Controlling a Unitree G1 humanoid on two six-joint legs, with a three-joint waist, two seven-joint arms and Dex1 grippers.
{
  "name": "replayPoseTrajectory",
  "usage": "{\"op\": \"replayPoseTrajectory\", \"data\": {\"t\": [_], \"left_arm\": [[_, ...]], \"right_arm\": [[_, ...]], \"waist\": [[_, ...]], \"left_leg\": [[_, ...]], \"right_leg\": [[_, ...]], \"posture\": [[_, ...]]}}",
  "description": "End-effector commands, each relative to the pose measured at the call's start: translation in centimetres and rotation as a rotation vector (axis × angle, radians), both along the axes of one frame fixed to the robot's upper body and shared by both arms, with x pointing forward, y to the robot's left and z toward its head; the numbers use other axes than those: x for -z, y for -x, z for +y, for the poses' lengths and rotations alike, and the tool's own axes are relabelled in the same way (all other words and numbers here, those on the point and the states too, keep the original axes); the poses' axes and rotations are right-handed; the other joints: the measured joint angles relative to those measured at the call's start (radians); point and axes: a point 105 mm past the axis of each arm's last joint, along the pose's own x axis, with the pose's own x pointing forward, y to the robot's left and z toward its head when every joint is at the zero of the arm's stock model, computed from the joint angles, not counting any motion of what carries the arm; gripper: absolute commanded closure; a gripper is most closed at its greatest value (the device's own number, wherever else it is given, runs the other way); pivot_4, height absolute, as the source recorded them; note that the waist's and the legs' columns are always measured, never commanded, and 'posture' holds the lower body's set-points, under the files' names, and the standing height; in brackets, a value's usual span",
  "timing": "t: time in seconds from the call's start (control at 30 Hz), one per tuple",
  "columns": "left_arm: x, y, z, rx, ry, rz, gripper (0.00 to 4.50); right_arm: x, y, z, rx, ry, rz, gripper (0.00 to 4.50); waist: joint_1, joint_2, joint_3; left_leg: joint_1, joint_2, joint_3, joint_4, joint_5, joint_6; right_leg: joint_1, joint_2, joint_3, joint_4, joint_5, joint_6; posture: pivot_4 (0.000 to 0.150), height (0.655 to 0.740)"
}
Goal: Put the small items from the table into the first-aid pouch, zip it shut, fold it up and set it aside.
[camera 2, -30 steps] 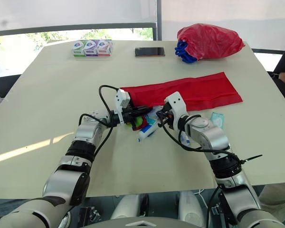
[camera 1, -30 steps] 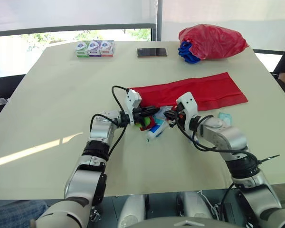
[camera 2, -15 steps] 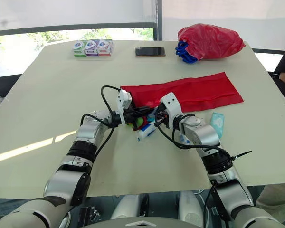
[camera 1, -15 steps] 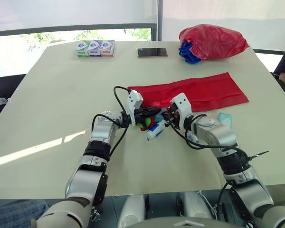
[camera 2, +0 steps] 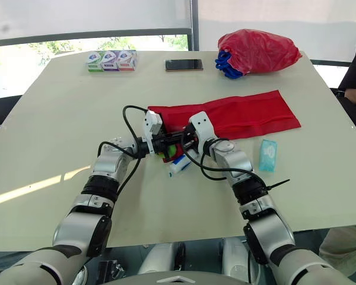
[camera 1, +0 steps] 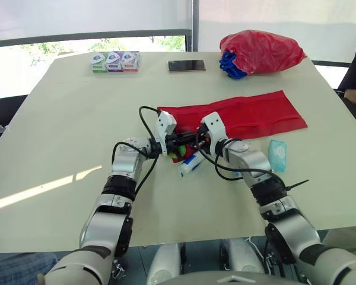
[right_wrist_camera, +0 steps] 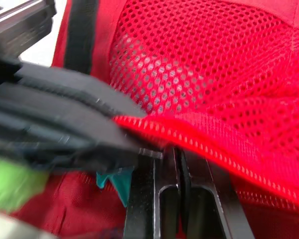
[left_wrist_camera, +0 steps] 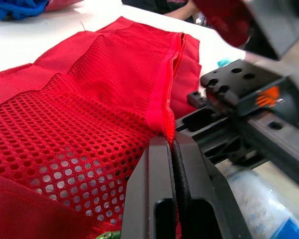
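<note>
A big pale table holds everything; far back on it sit a puffy red bag, a row of little tissue packs and a dark phone; in the middle the first-aid pouch lies flat and rolled out, a long red strip with a net pocket at the end near the robot; both arms meet at that end; the left gripper is pinched tight on the red edge of the net, and the right gripper is squeezed narrow on the same edge, right next to it; a green thing sits just under the claws, and it is hard to tell if it is inside the pocket or not; a white and blue tube lies on the table touching the near side of the pile; a small teal packet lies well apart, on the robot's right; the step looks like opening the pocket so things can go in, so the job is only starting; next, one claw likely needs to hold the edge up while the other lets go and fetches the tube; the net is floppy and may slip shut.
</note>
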Motion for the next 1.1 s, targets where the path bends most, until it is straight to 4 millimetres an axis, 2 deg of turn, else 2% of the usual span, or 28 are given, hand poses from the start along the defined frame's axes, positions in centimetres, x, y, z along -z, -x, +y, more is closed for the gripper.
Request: {"op": "replayPoseTrajectory", "data": {"t": [0.03, 0.23, 0.33, 0.47, 0.73, 0.83, 0.97, 1.07, 1.1], "left_arm": [[-0.4, 0.5, -1.5, 0.068, -0.002, -0.023, 4.50], [-0.3, 0.3, -0.9, 0.054, -0.015, -0.025, 4.50], [-0.3, -0.2, -0.1, 0.030, -0.038, -0.037, 4.50], [-0.3, -0.4, 0.9, 0.023, -0.072, -0.051, 4.50], [0.2, -0.7, 4.1, 0.018, -0.176, -0.061, 4.50], [0.2, -0.9, 6.4, -0.005, -0.252, -0.062, 4.50], [0.0, -1.1, 8.9, -0.041, -0.335, -0.077, 4.50], [-0.3, -1.2, 10.8, -0.072, -0.386, -0.082, 4.50], [-0.5, -1.2, 11.5, -0.088, -0.399, -0.080, 4.50]], "right_arm": [[-4.7, -0.3, 2.2, -0.040, -0.119, -0.168, 4.45], [-4.0, 0.6, 1.0, -0.077, -0.099, -0.160, 4.45], [-3.8, 2.0, -0.2, -0.127, -0.066, -0.148, 4.45], [-4.7, 4.3, -2.1, -0.172, -0.081, -0.143, 4.45], [-7.8, 8.8, -8.1, -0.196, -0.121, -0.279, 4.45], [-8.6, 10.2, -11.5, -0.156, -0.119, -0.352, 4.45], [-9.3, 12.0, -14.2, -0.146, -0.111, -0.378, 4.45], [-10.1, 13.4, -15.8, -0.142, -0.113, -0.391, 3.73], [-10.3, 14.0, -16.3, -0.143, -0.117, -0.393, 3.08]], "waist": [[0.000, 0.000, 0.000], [0.003, 0.000, 0.000], [0.007, 0.000, 0.000], [0.005, 0.000, 0.000], [0.010, 0.000, 0.000], [0.009, 0.000, 0.000], [0.004, -0.001, 0.000], [0.004, -0.001, 0.000], [0.004, -0.002, 0.000]], "left_leg": [[0.000, 0.000, 0.000, 0.000, 0.000, 0.000], [-0.001, 0.000, 0.000, 0.000, 0.000, 0.000], [-0.001, 0.000, 0.000, 0.000, 0.000, 0.000], [-0.002, 0.000, 0.000, 0.000, 0.000, 0.000], [-0.002, 0.000, -0.001, 0.000, -0.003, 0.005], [-0.001, 0.000, 0.000, 0.000, -0.003, 0.005], [-0.001, 0.000, 0.000, 0.000, -0.003, 0.005], [0.000, 0.001, 0.000, 0.000, -0.003, 0.005], [0.000, 0.001, 0.000, 0.000, -0.003, 0.005]], "right_leg": [[0.000, 0.000, 0.000, 0.000, 0.000, 0.000], [0.000, 0.000, 0.000, 0.000, 0.000, 0.000], [0.000, -0.001, 0.000, 0.000, 0.000, 0.000], [-0.001, 0.000, 0.000, -0.001, 0.000, 0.000], [0.000, 0.000, -0.001, -0.001, 0.000, 0.000], [0.000, 0.000, 0.000, -0.001, 0.000, 0.000], [0.000, 0.000, 0.000, -0.001, 0.000, 0.000], [0.001, 0.000, -0.001, -0.001, 0.000, 0.000], [0.001, 0.000, -0.001, -0.001, 0.000, 0.000]], "posture": [[0.150, 0.7400], [0.150, 0.7400], [0.150, 0.7400], [0.150, 0.7400], [0.150, 0.7400], [0.150, 0.7400], [0.150, 0.7400], [0.150, 0.7400], [0.150, 0.7400]]}}
